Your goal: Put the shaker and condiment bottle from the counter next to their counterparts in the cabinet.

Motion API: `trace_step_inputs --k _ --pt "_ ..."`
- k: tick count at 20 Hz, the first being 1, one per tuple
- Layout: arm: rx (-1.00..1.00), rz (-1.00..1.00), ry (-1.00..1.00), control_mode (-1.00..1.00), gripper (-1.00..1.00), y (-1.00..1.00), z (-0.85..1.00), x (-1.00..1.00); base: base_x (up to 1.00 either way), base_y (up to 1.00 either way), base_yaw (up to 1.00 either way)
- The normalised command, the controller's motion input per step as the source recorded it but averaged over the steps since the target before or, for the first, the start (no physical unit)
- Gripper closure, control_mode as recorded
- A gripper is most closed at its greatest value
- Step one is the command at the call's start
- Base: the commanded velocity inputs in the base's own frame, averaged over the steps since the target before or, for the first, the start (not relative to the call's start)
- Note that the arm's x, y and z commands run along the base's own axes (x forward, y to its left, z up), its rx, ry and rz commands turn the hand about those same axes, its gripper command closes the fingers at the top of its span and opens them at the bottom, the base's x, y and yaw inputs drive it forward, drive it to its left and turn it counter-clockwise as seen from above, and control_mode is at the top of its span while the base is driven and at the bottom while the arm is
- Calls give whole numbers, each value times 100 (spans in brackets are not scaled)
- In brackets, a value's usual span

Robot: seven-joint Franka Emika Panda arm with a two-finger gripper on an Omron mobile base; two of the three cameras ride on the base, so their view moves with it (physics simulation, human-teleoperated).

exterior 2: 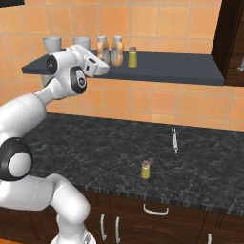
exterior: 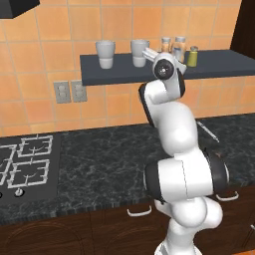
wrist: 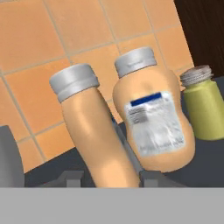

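Right now the gripper (wrist: 105,178) is clenched on the condiment bottle (wrist: 94,135) up at the cabinet (exterior 2: 181,69), bottle's long axis leaning toward 11 o'clock in hand view. Fat counterpart bottle (wrist: 153,120) sits just beside it at 3 o'clock, shelf shaker (wrist: 204,107) beyond. Label shows a blue bar; text unreadable. Other shaker (exterior 2: 145,169) waits on the tabletop (exterior 2: 95,152).

The slim orange condiment bottle (wrist: 94,135) stands clamped in the gripper (wrist: 105,177), leaning slightly, just beside the fat labelled bottle (wrist: 155,127) on the cabinet (exterior 2: 162,69). Beyond sits a yellow-green shaker (wrist: 203,107); its twin shaker (exterior 2: 145,169) stands upright on the table (exterior 2: 95,152), far below.
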Motion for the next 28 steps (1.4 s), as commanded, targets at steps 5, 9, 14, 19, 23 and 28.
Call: trace_step_inputs --k 5,9,14,19,23,28 --pt "2 0 4 -100 -100 -2 -18 -2 0 0 0" --pt "0 0 0 -100 -100 0 -5 -52 0 0 0" --pt "0 -1 -3 -100 -100 0 0 -92 0 0 0" --pt "0 -8 -11 -100 -100 0 0 -100 0 0 0" --pt "0 -10 -19 -100 -100 -5 -14 -100 0 0 0" --pt "10 -8 -4 -100 -100 -33 -56 -100 0 0 0"
